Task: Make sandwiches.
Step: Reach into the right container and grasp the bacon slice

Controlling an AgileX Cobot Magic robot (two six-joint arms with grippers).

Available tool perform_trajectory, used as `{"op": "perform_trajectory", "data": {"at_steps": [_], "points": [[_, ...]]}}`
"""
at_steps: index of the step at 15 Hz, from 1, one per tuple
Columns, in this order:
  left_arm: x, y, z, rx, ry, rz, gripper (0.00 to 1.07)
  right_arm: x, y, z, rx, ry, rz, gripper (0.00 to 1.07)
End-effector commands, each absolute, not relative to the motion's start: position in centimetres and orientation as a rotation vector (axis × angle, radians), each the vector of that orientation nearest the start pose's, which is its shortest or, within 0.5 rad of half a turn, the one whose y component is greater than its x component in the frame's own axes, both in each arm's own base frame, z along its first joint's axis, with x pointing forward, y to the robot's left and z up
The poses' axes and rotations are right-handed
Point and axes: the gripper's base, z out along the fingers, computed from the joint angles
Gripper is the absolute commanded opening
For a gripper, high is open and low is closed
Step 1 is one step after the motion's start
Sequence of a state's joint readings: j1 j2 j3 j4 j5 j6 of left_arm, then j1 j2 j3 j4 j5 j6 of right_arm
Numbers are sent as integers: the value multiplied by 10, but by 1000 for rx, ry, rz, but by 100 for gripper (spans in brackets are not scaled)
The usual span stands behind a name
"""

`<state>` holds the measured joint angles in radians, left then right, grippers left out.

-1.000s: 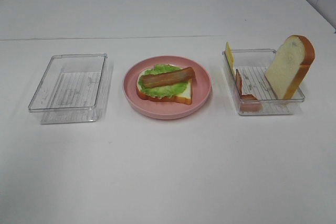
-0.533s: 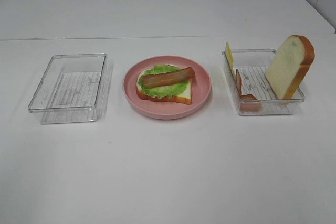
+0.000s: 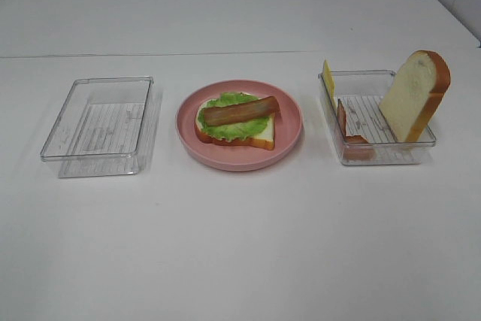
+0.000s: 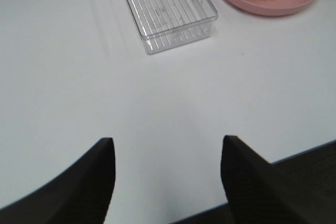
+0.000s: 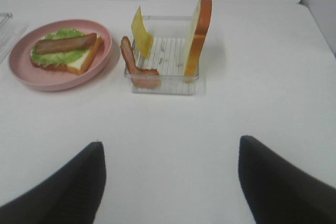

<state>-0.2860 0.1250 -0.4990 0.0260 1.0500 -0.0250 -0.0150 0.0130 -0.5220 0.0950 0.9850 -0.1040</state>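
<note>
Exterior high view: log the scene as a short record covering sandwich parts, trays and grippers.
Stack on pink plate: bottom bread slice, lettuce leaf, bacon strip on top
Right tray: upright bread slice, cheese slice, second bacon strip
Left tray: no food inside
Left gripper: open, holding nothing
Right gripper: open, holding nothing
Missing from stack: cheese, top bread

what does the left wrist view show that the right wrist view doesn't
Left wrist only: the left claw, open, and the whole left tray, of which the right wrist view catches at most a sliver. Right wrist only: the right claw, open, and the right tray holding a cheese slice, bacon strip and bread slice standing on edge. Both: the pink plate with the half-built sandwich.
</note>
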Motion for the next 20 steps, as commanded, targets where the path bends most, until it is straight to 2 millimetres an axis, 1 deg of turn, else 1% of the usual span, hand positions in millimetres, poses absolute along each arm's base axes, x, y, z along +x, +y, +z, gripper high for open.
{"op": "perform_trajectory", "data": {"at_steps": [1, 3, 5, 6, 7, 9, 10, 11, 12, 13, 15, 16, 17, 18, 19, 20], "points": [[4, 2, 278, 275, 2064, -150, 58, 8, 8, 300, -81, 1912, 39, 69], [-8, 6, 278, 262, 1983, -153, 58, 32, 11, 304, -60, 1965, 120, 69], [-7, 7, 278, 251, 1991, -141, 58, 59, 16, 309, -20, 2035, 227, 69], [-7, 7, 278, 249, 1989, -137, 58, 68, 17, 311, -11, 2055, 250, 69], [-7, 7, 278, 248, 1989, -137, 58, 83, 18, 313, 8, 2091, 287, 69], [-7, 7, 278, 248, 1988, -137, 58, 120, 19, 322, -12, 2164, 302, 69], [-7, 7, 278, 248, 1988, -137, 58, 160, 19, 334, -68, 2241, 292, 69], [-7, 7, 278, 248, 1988, -137, 58, 180, 19, 337, -84, 2291, 297, 69], [-7, 7, 278, 248, 1988, -137, 58, 190, 20, 339, -88, 2317, 305, 69], [-7, 7, 278, 248, 1988, -137, 58, 208, 21, 344, -95, 2364, 335, 69], [-7, 7, 278, 248, 1988, -137, 58, 240, 26, 346, -153, 2485, 405, 69], [-7, 7, 278, 248, 1988, -137, 58, 248, 26, 344, -161, 2515, 424, 69], [-7, 7, 278, 248, 1988, -137, 58, 261, 27, 344, -174, 2555, 446, 69], [-7, 7, 278, 248, 1988, -137, 58, 281, 28, 341, -181, 2601, 465, 69], [-7, 7, 278, 248, 1988, -137, 58, 287, 28, 339, -177, 2610, 470, 69], [-7, 7, 278, 248, 1988, -137, 58, 307, 30, 333, -166, 2639, 519, 69]]}}
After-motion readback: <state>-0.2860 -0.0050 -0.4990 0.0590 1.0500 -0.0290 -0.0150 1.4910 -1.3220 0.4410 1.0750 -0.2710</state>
